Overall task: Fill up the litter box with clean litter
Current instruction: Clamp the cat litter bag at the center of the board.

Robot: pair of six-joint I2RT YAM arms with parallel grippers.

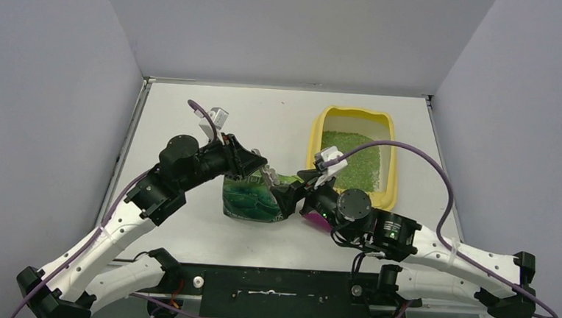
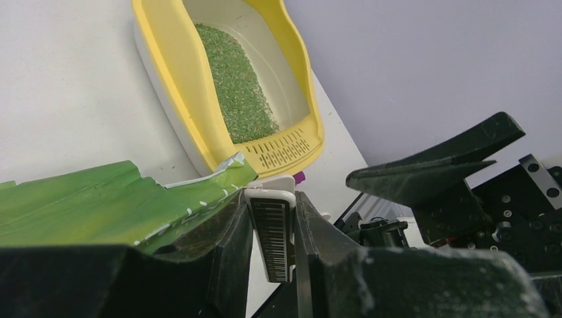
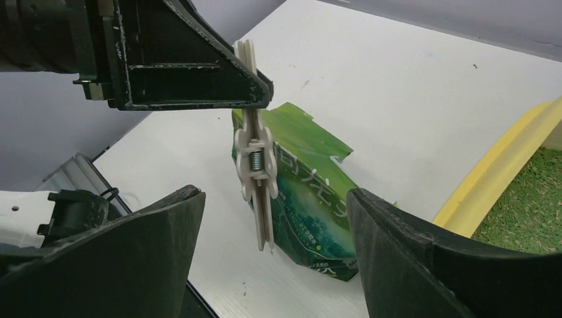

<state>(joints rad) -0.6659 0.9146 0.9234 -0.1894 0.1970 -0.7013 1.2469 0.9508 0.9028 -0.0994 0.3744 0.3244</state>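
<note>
The pale yellow litter box (image 1: 316, 135) stands at the back right, with light-green litter (image 1: 355, 160) spread over part of its floor. It also shows in the left wrist view (image 2: 179, 79) with its litter (image 2: 238, 86) and slotted grate strip (image 2: 285, 149). My left gripper (image 1: 262, 171) is shut on a white spring clip (image 2: 273, 225) and holds it above the lying dark-green bag (image 1: 250, 200). My right gripper (image 3: 275, 218) is open, with its jaws either side of the clip's (image 3: 255, 159) lower end and not touching it. The bag's (image 3: 311, 192) torn top is open.
A magenta scoop (image 1: 310, 218) lies half hidden under my right arm, next to the box's near end. Grey walls close in the table on three sides. The box's rim (image 3: 497, 172) is just right of my right gripper.
</note>
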